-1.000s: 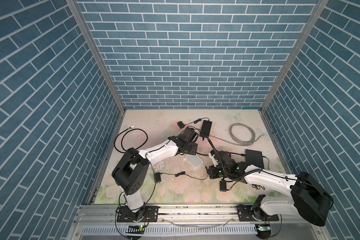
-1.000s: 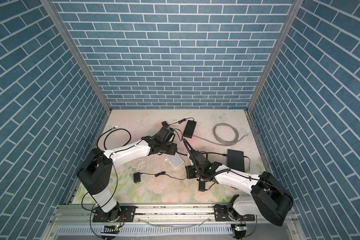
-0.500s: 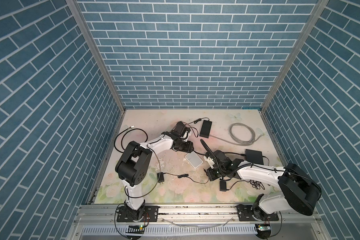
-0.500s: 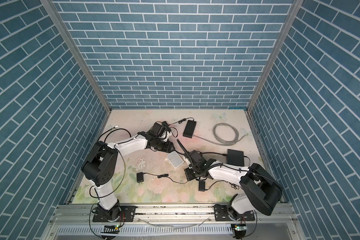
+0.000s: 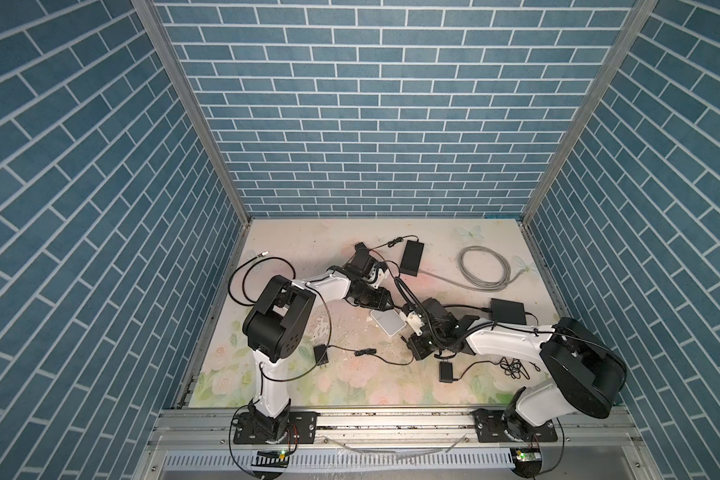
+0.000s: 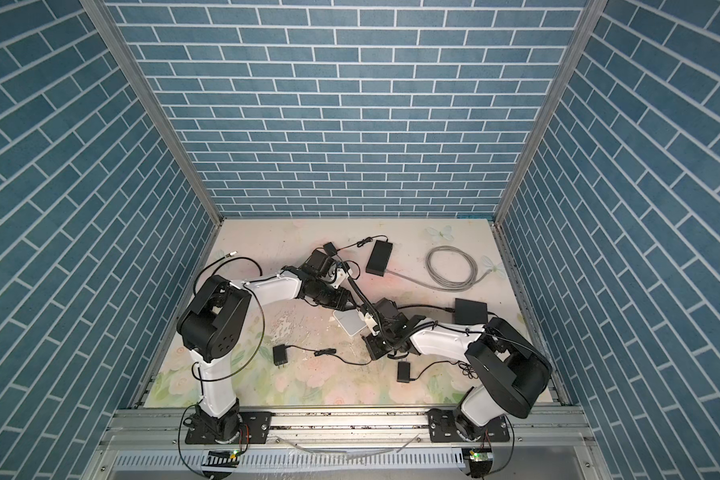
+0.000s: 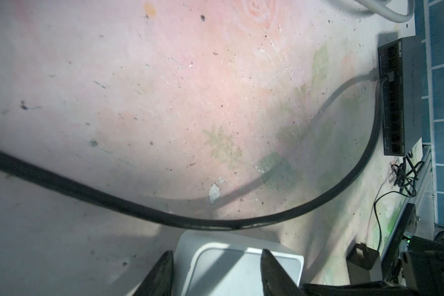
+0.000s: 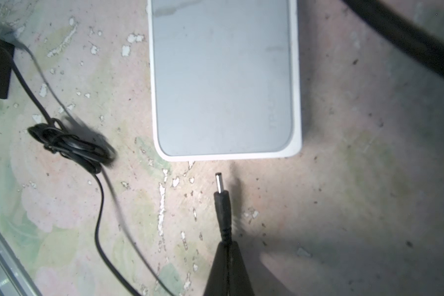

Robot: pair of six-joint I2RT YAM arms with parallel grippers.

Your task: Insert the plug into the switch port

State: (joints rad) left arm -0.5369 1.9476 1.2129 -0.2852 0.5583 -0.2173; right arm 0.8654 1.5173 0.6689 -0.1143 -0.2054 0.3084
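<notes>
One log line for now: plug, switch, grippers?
right gripper: shut on plug | plug: tip aimed at switch edge, not inserted | left gripper: jaws apart over switch, grip unclear

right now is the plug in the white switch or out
Out. The plug, pinched in the right gripper, points at the white switch, with bare table between its tip and the switch's edge.

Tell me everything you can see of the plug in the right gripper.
The plug is a slim barrel connector: black, rubbery-looking moulded body, ribbed collar at the rear, thin silvery metal pin in front. The right gripper is shut on its rear end. The pin points at an edge of the white switch, with a gap between them, not inserted. Nothing else visibly touches it.
</notes>
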